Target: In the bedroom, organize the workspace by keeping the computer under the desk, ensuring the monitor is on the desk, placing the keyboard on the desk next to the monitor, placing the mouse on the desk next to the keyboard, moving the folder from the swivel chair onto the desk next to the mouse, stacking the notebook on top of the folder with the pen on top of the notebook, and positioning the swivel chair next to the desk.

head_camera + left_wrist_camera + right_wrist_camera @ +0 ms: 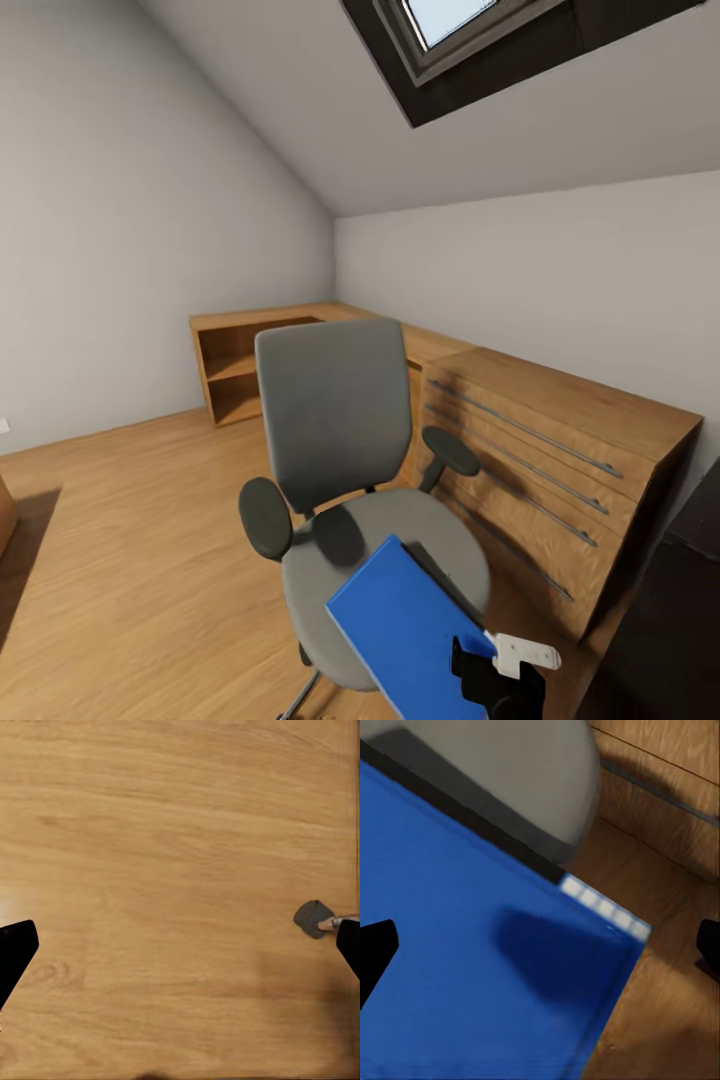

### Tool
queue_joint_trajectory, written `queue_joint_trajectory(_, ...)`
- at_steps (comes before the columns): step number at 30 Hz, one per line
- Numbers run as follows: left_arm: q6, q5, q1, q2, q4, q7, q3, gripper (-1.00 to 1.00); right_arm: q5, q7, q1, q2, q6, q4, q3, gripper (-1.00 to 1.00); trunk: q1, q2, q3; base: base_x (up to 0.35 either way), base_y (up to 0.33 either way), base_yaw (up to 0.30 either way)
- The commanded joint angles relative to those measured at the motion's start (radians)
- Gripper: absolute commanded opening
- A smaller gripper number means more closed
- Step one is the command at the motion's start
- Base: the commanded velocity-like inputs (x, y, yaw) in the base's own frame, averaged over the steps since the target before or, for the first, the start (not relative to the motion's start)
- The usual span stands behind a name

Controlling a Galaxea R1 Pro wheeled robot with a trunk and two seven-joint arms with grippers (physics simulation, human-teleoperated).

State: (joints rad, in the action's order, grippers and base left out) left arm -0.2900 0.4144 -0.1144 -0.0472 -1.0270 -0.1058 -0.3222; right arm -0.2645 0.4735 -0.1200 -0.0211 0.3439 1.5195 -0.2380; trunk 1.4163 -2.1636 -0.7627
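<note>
Right pincer (pixel 497 668) open and empty, above swivel chair (pixel 340 440)

One swivel chair (pixel 340 450) with two black armrests, one blue folder with one thin dark edge, one wooden dresser (pixel 560 460) with four long bar handles, one open shelf unit (pixel 240 365), one skylight (pixel 450 30) — and one claw (pixel 495 680).
</note>
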Motion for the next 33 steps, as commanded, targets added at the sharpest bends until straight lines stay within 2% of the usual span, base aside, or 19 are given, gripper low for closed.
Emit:
queue_joint_trajectory(1,-0.005,0.011,-0.001,0.0,-0.002,-0.006,0.001,1.0,-0.007,0.007,0.0,0.0,0.003,0.001,-0.001,1.0,0.0,0.0,0.0,-0.215,0.157,-0.257)
queue_joint_trajectory(12,-0.005,0.012,-0.001,-0.001,-0.002,-0.006,0.001,1.0,-0.007,0.005,0.0,0.001,0.004,0.001,-0.001,1.0,0.0,0.0,0.0,-0.242,0.194,-0.236)
queue_joint_trajectory(26,-0.005,0.011,-0.001,-0.001,-0.002,-0.006,0.001,1.0,-0.007,0.005,0.0,0.001,0.004,0.001,-0.001,1.0,0.0,0.0,0.001,-0.018,0.015,-0.016)
queue_joint_trajectory(33,-0.005,0.012,-0.001,-0.002,-0.002,-0.006,0.001,1.0,-0.007,0.005,0.0,0.001,0.004,0.001,0.0,1.0,0.0,0.0,0.006,-0.057,0.046,-0.132)
